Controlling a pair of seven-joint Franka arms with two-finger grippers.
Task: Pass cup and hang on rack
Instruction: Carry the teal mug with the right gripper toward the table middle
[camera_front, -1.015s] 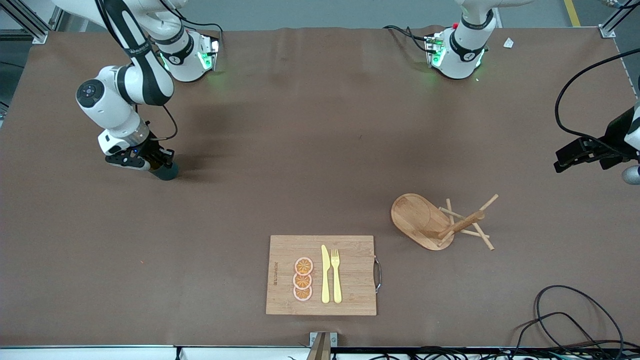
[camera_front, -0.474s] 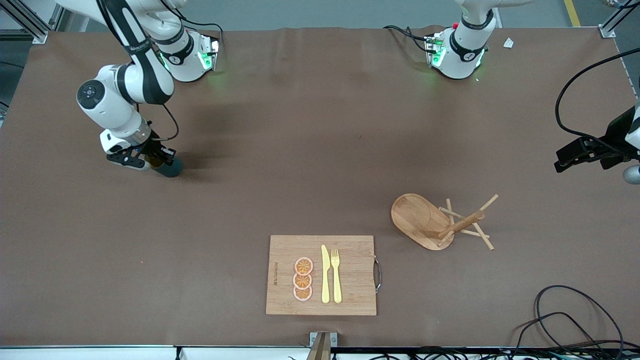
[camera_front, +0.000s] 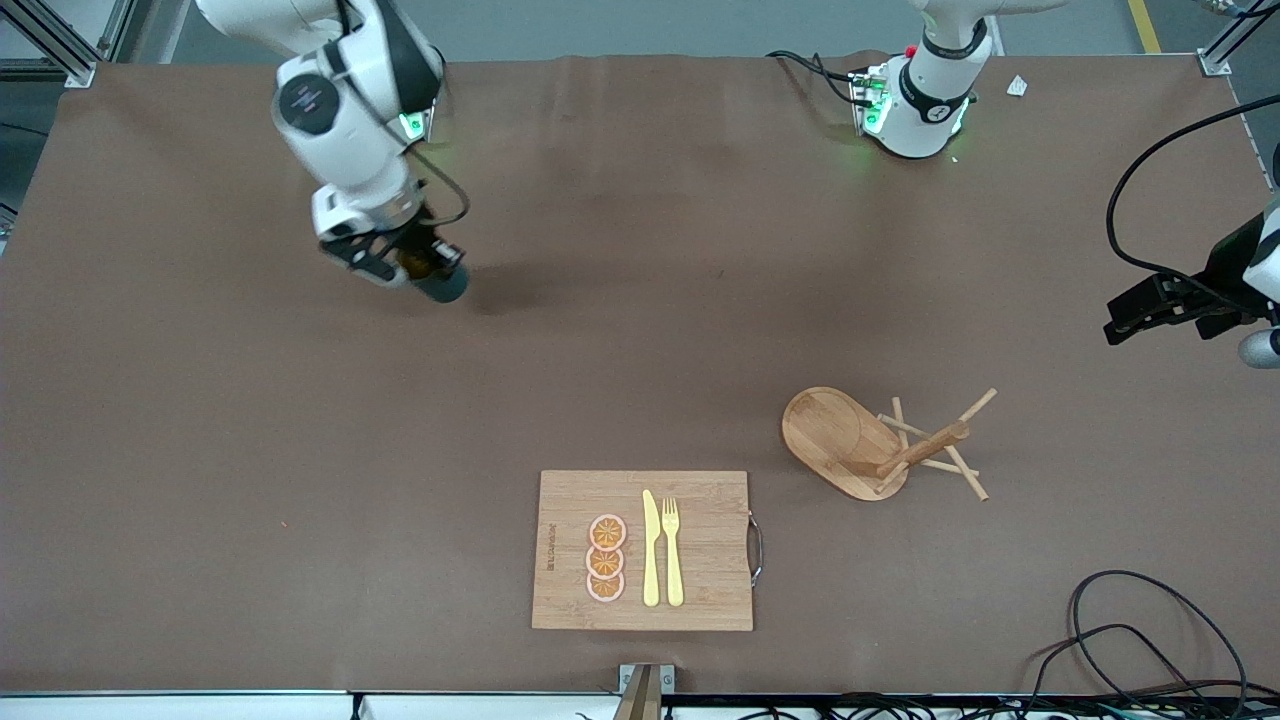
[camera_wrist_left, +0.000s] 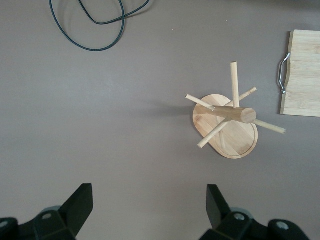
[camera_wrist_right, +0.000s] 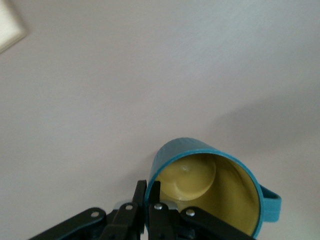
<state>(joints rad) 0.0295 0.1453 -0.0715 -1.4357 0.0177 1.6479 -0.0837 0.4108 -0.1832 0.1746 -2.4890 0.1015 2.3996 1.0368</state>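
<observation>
Cup (camera_front: 441, 285) aloft in the right gripper (camera_front: 415, 268), pinched by the rim, one finger inside the yellowish bowl and one outside on the ribbed teal wall, handle (camera_wrist_right: 270, 202) jutting clear of the jaws; carried up off the cloth and toward the table's middle from the spot at the right arm's end where it sat a second ago, shadow now trailing on the brown table (camera_front: 640, 300) below it; reads as pickup finished and the pass under way.

Rack (camera_front: 880, 445) unmoved, standing upright toward the left arm's end, oval base (camera_front: 840, 440) flat on the cloth, post rising from it and pegs sticking out above; well apart from the cup, with bare brown cloth between; in that pose the pegs stand ready for a handle.

Left gripper (camera_wrist_left: 150, 205) waiting high over the table's edge past the rack at the left arm's end, fingers spread wide and empty, looking straight down on the rack from its wrist camera.

Cutting board (camera_front: 642, 550) nearer the front camera than the rack, toward the right arm's end of it, carrying orange slices (camera_front: 606, 558), knife (camera_front: 651, 548) and fork (camera_front: 672, 550); no part in the job; black cable (camera_front: 1130, 625) looped nearer the camera than the rack.
</observation>
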